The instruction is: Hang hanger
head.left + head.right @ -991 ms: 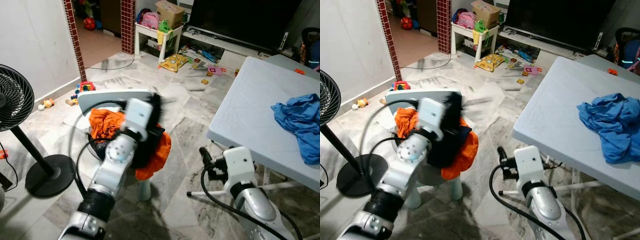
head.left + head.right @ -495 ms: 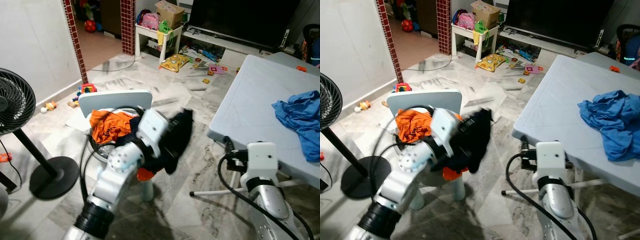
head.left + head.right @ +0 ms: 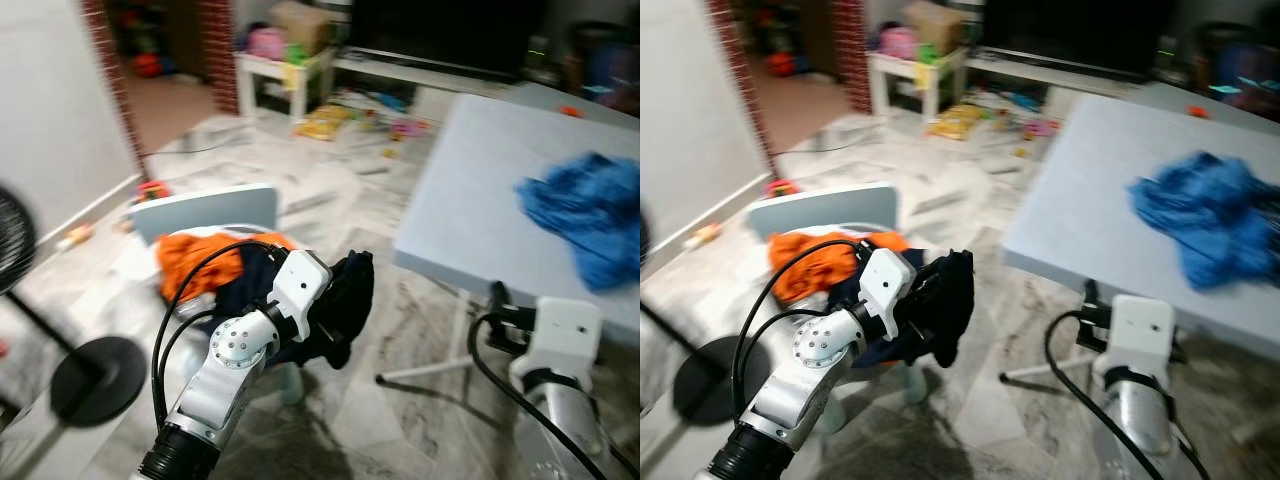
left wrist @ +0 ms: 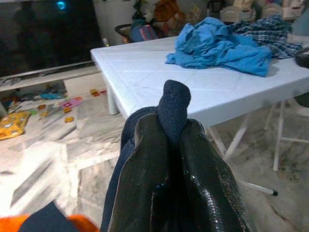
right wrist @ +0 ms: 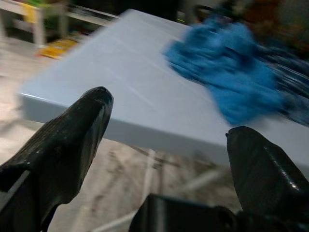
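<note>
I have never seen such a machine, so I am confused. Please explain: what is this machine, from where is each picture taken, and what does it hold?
This is a humanoid robot with two silver arms, each ending in a gripper with two black fingers. Two pictures come from cameras in its head, looking down at the room. The other two come from cameras on its wrists, looking along the fingers.

The left gripper is shut on a dark cloth, a fold of it pinched between the fingers. The cloth hangs near a small chair that holds orange clothes.

The right gripper is open and holds nothing. It points toward a white table, where a blue cloth lies in a heap. Toys lie on the marble floor further back. The head pictures are blurred.
</note>
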Robot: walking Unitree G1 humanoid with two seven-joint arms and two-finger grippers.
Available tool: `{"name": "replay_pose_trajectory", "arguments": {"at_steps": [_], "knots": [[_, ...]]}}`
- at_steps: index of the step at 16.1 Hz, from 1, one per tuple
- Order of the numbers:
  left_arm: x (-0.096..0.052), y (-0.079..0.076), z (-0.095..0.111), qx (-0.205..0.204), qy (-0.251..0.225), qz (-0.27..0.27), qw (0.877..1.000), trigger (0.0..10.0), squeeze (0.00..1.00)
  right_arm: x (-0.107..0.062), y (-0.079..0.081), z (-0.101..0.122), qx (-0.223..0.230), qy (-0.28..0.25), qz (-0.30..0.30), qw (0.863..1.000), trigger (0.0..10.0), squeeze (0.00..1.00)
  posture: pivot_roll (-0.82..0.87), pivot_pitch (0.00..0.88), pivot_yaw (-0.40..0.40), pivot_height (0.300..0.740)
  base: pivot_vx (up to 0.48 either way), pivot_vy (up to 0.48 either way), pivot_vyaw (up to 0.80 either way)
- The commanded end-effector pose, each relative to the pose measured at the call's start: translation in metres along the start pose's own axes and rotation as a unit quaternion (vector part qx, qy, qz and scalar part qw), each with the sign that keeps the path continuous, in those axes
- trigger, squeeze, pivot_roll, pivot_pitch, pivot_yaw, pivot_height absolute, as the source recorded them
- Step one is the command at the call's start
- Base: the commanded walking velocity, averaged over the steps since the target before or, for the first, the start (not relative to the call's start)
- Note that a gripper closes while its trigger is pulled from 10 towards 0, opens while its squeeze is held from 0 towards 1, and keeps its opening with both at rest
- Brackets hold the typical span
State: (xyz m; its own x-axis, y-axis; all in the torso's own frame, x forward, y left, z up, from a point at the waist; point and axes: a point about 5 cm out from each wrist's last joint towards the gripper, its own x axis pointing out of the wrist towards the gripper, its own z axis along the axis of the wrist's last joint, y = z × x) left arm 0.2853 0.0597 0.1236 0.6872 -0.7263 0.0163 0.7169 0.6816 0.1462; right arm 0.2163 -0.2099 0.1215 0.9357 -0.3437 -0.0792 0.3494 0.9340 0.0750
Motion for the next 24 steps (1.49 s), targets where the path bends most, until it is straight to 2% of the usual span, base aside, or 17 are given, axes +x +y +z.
{"name": "replay_pose_trajectory", "arguments": {"at_steps": [1, 3, 4, 6, 11, 15, 18, 24], "knots": [[-0.004, 0.005, 0.003, 0.003, -0.006, 0.023, 1.000, 10.0, 0.00, -0.001, -0.004, 0.002, -0.005, -0.007, -0.009, 1.000, 10.0, 0.00, 0.01, 0.000, -0.036, 0.740, 0.000, 0.000, -0.42], [-0.019, 0.019, -0.007, -0.021, 0.015, 0.097, 0.995, 10.0, 0.00, -0.008, -0.018, -0.001, -0.023, -0.002, -0.020, 1.000, 10.0, 0.00, 0.01, 0.000, -0.036, 0.740, 0.000, 0.000, 0.00], [-0.023, 0.022, -0.009, -0.020, 0.021, 0.118, 0.993, 10.0, 0.00, -0.010, -0.026, -0.002, -0.029, 0.002, -0.026, 0.999, 10.0, 0.00, 0.02, 0.000, -0.041, 0.740, 0.000, 0.000, 0.00], [-0.020, 0.023, -0.009, -0.024, 0.021, 0.124, 0.992, 10.0, 0.00, -0.008, -0.029, -0.002, -0.029, 0.002, -0.030, 0.999, 10.0, 0.00, 0.01, 0.000, -0.045, 0.740, 0.000, 0.000, -0.20], [-0.007, 0.021, 0.000, -0.041, 0.000, 0.125, 0.991, 10.0, 0.00, -0.005, -0.022, 0.000, -0.026, -0.001, -0.021, 0.999, 10.0, 0.00, 0.01, 0.000, -0.048, 0.740, 0.000, 0.000, -0.80], [-0.005, 0.021, 0.000, -0.040, 0.005, 0.120, 0.992, 10.0, 0.00, -0.007, -0.022, -0.002, -0.023, 0.008, -0.019, 1.000, 10.0, 0.00, 0.01, 0.000, -0.051, 0.740, 0.000, 0.000, -0.80], [-0.001, 0.017, 0.004, -0.054, -0.006, 0.105, 0.993, 10.0, 0.00, -0.006, -0.019, -0.002, -0.023, 0.009, -0.014, 1.000, 10.0, 0.00, 0.01, 0.000, -0.053, 0.740, 0.000, 0.000, -0.80], [-0.002, 0.014, 0.004, -0.060, -0.008, 0.090, 0.994, 10.0, 0.00, -0.005, -0.017, -0.005, -0.023, 0.014, -0.009, 1.000, 10.0, 0.00, 0.01, 0.000, -0.055, 0.740, 0.000, -0.454, -0.80]]}}
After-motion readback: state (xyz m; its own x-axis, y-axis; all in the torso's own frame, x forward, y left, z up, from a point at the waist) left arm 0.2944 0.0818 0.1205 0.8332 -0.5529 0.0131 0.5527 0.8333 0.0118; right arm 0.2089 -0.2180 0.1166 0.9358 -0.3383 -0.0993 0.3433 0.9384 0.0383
